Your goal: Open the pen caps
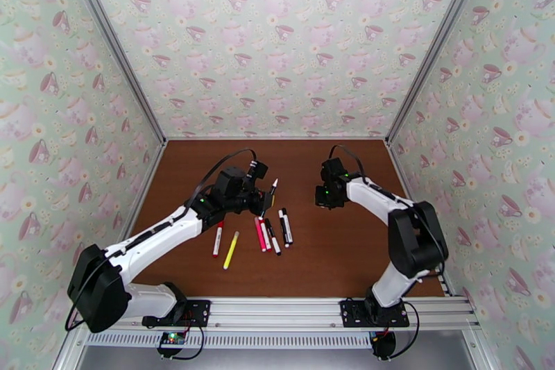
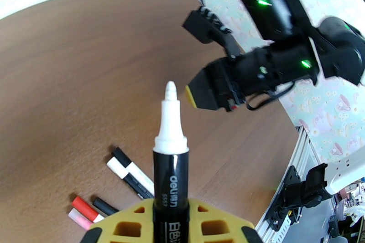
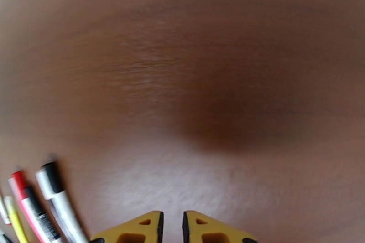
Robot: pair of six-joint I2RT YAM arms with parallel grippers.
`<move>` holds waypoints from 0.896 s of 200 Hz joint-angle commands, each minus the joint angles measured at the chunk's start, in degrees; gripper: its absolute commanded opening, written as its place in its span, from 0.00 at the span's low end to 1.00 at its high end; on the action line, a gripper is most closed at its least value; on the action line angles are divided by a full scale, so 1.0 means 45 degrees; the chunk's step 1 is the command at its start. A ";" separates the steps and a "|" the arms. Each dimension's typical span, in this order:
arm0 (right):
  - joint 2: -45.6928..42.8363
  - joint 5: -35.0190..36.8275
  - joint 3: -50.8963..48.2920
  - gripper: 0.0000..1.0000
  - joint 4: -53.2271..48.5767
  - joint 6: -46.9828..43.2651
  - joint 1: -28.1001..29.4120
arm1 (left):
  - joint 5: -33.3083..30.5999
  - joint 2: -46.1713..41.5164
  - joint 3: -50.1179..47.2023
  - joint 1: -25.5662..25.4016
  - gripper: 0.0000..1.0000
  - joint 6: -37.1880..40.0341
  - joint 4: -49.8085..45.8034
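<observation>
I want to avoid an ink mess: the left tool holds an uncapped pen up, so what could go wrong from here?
The held pen in the left tool aims its bare tip up, with the right tool nearby; a brush there could smear ink. The pens on the table lie tightly side by side, so the next pick may knock neighbours.

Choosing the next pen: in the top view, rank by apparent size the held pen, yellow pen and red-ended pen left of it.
1-2. held pen and yellow pen: alike, unranked; the held one is raised, partly hidden by the left gripper.
3. red-ended pen: slightly shorter.
</observation>
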 commanded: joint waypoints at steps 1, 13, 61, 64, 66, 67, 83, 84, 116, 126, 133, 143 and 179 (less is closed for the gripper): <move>0.0621 0.0672 0.0777 0.02 -0.0431 -0.0584 -0.0029 | 0.0004 -0.0329 -0.0170 0.0084 0.00 -0.0030 0.0165; 0.1004 0.0745 0.1044 0.03 -0.0552 -0.0717 -0.0058 | 0.0032 -0.0322 -0.0196 0.0119 0.00 0.0047 0.0168; 0.2020 0.1161 0.1683 0.05 -0.0806 -0.0928 -0.0115 | 0.0009 -0.0184 -0.0124 0.0180 0.00 0.0112 0.0129; 0.2053 0.1217 0.1708 0.05 -0.0808 -0.0918 -0.0119 | 0.0005 -0.0189 -0.0141 0.0189 0.00 0.0111 0.0141; 0.2093 0.1258 0.1723 0.05 -0.0809 -0.0935 -0.0118 | 0.0005 -0.0185 -0.0145 0.0187 0.00 0.0096 0.0161; 0.2103 0.1278 0.1723 0.05 -0.0819 -0.0932 -0.0117 | 0.0002 -0.0187 -0.0145 0.0190 0.00 0.0093 0.0174; 0.2352 0.1489 0.1880 0.07 -0.0921 -0.0950 -0.0137 | 0.0074 -0.0114 -0.0147 0.0183 0.00 0.0037 0.0222; 0.2379 0.1501 0.1879 0.07 -0.0923 -0.0949 -0.0137 | 0.0075 -0.0093 -0.0146 0.0178 0.00 0.0035 0.0214; 0.2611 0.1805 0.1950 0.12 -0.0911 -0.0832 -0.0156 | 0.0116 0.0037 -0.0049 0.0195 0.00 0.0030 0.0169; 0.2687 0.1810 0.1922 0.13 -0.0873 -0.0797 -0.0156 | 0.0094 0.0073 -0.0031 0.0183 0.00 0.0032 0.0168; 0.2741 0.1825 0.1904 0.14 -0.0842 -0.0782 -0.0166 | 0.0095 0.0097 -0.0031 0.0191 0.00 0.0051 0.0168; 0.2777 0.1860 0.1880 0.14 -0.0799 -0.0697 -0.0166 | 0.0086 0.0132 -0.0009 0.0180 0.00 0.0052 0.0131; 0.2826 0.1950 0.1792 0.20 -0.0675 -0.0471 -0.0176 | -0.0106 0.0225 0.0083 0.0219 0.00 0.0035 -0.0092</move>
